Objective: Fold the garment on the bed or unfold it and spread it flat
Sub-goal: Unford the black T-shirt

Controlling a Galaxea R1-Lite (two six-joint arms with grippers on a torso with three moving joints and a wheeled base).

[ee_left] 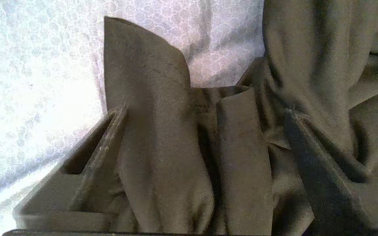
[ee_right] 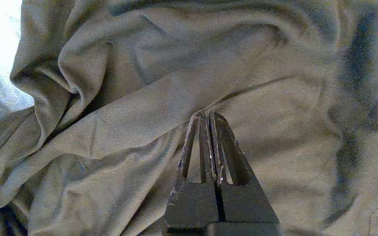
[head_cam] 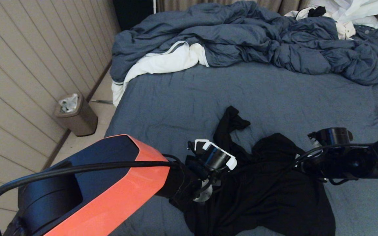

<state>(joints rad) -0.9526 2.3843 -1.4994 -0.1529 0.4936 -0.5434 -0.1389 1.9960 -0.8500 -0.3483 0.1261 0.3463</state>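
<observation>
Black garment (head_cam: 267, 190) crumpled on bed (head_cam: 182, 98), between both tools.

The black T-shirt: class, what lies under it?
Slate-blue sheet of the bed shows around the crumpled black T-shirt. The sheet directly beneath is covered; anything else under the cloth cannot be seen.
</observation>
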